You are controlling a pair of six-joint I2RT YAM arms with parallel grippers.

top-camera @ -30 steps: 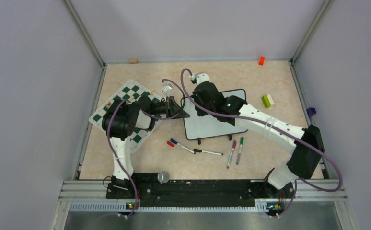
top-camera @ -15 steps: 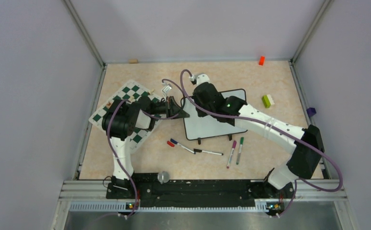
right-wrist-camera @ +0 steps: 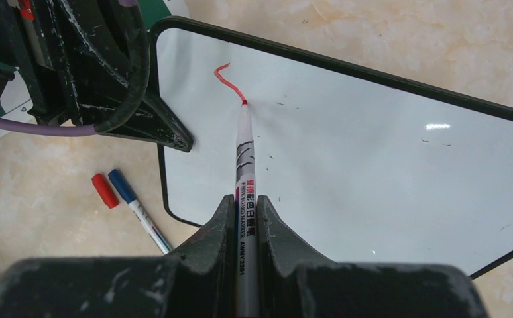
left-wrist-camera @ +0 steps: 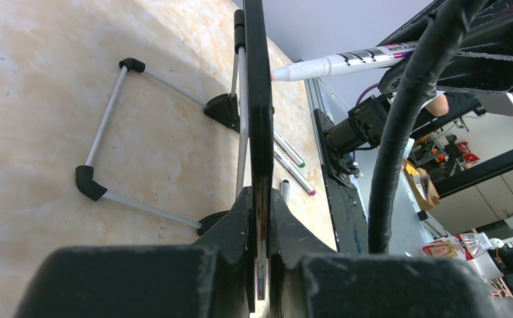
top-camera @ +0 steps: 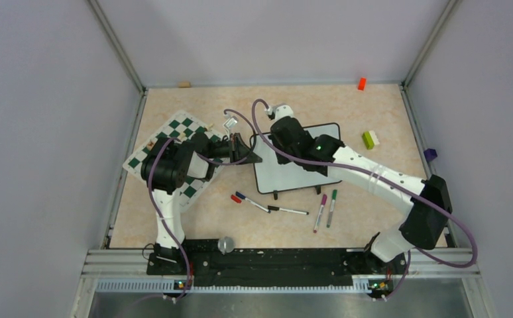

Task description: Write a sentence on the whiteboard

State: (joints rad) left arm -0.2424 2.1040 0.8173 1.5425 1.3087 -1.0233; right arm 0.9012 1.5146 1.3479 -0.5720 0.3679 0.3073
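Note:
The whiteboard (top-camera: 292,177) lies mid-table. My left gripper (top-camera: 247,154) is shut on its left edge, and the black frame (left-wrist-camera: 257,99) runs edge-on between the jaws. My right gripper (top-camera: 278,137) is shut on a white board marker (right-wrist-camera: 245,165). The marker's red tip touches the board (right-wrist-camera: 373,152) near its upper left corner. Of the sentence only one short curved red stroke (right-wrist-camera: 226,78) shows. The marker also shows in the left wrist view (left-wrist-camera: 333,65).
A green-and-white chess mat (top-camera: 174,142) lies under the left arm. Loose markers lie in front of the board: blue with a loose red cap (top-camera: 250,201) beside it, black (top-camera: 287,211), purple (top-camera: 320,212), green (top-camera: 332,207). A green-white block (top-camera: 370,138) and an orange block (top-camera: 361,83) sit at the right.
My right wrist has shifted slightly to the right over the board with the marker. The left arm and the board have not moved.

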